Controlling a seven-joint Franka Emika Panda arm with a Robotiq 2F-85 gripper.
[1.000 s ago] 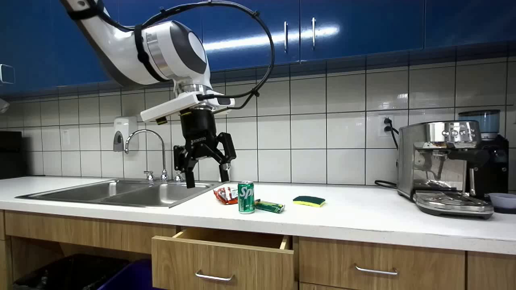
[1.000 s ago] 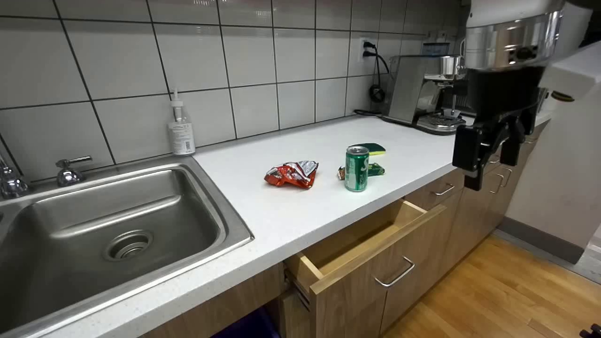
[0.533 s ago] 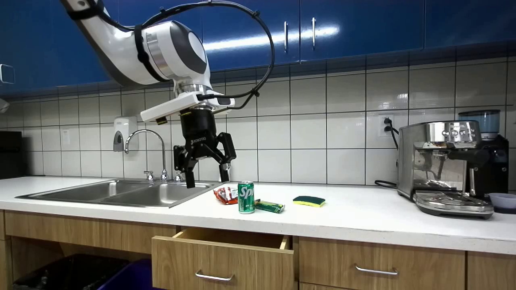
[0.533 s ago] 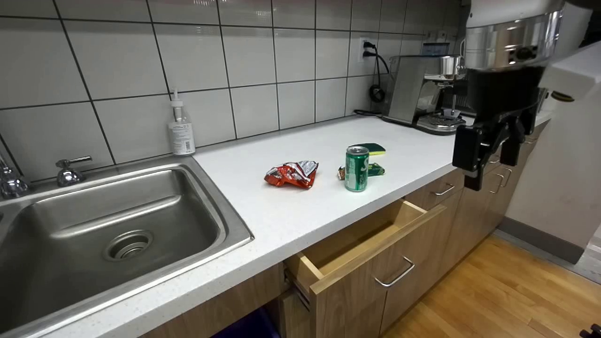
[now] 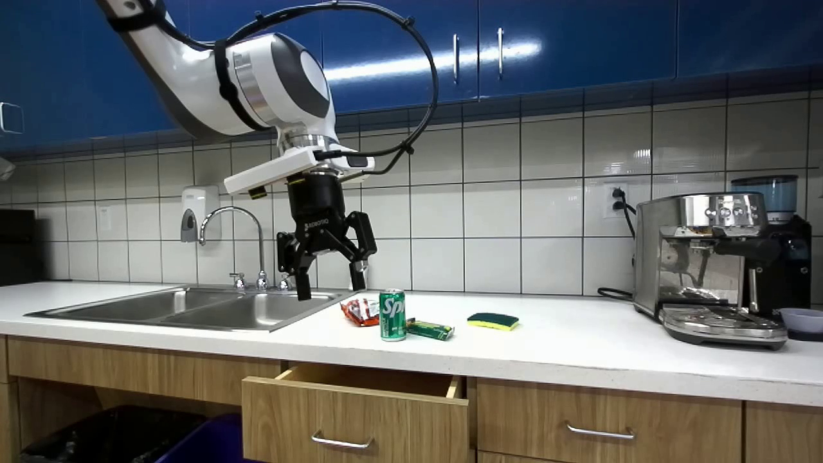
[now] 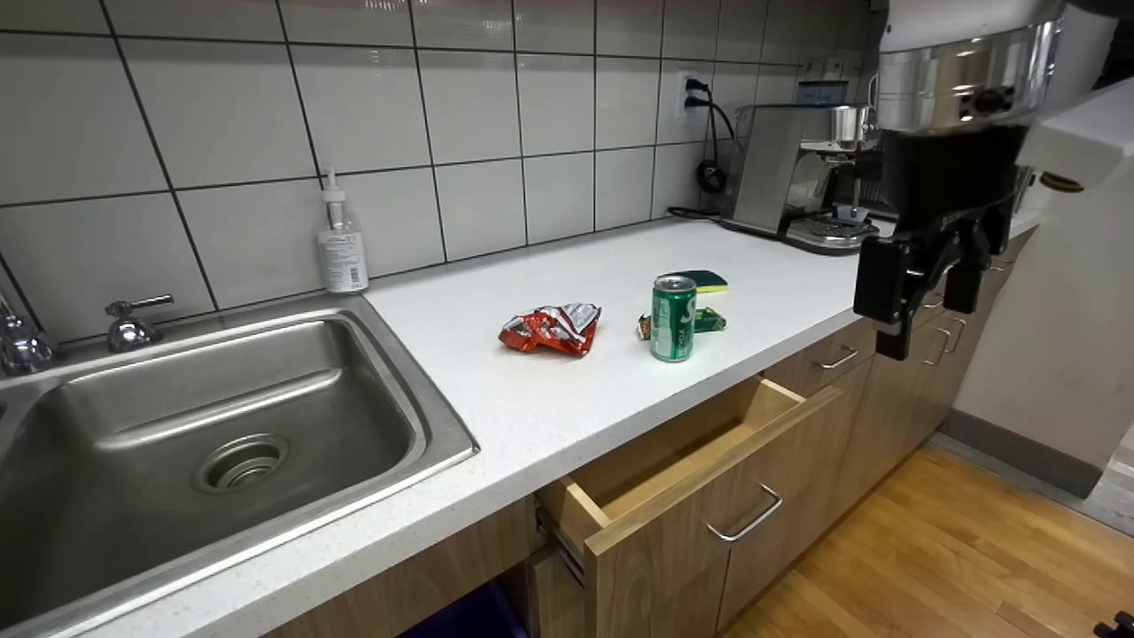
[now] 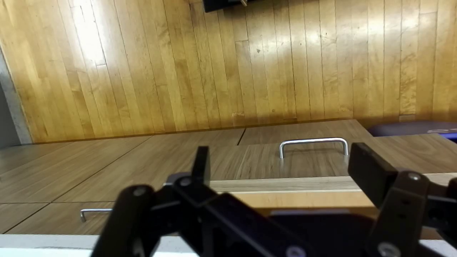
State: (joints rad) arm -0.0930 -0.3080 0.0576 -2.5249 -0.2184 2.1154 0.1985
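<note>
Over the pulled-out drawer (image 5: 360, 415), in an exterior view, my claw (image 5: 330, 288) hangs with its fingers spread wide, pointing down, gripping and touching nothing. The green can (image 5: 393, 315) stands upright on the white desk (image 5: 566, 350), a green wrapper (image 5: 434, 330) just beside it and a sponge (image 5: 492, 321) farther along. From this angle I cannot read how far my fingertips stand out from the desk; the can covers part of the green wrapper, and my arm (image 5: 270, 83) is cut off at the top.

In an exterior view, a crumpled red wrapper (image 6: 551, 330) lies apart from the can, toward the sink (image 6: 438, 421), while the can hides part of the sponge. The drawer's front panel (image 6: 660, 563) masks the nearer strip of its inside. One finger is dark and hard to tell from its mount. With the can near the desk's front edge, I judge that any approach there should be slow, fingers wide and squared to its wall, closing gently, since thin metal may dent or the can tip.

In the wrist view, the drawer handle (image 7: 314, 142) shows between my parted fingers, with wooden floor (image 7: 271, 71) beyond. My own linkage covers much of the drawer's inside, and the can is out of sight there. I judge that coming down here calls for lining up with the panel first and keeping both tips clear of its top edge.
</note>
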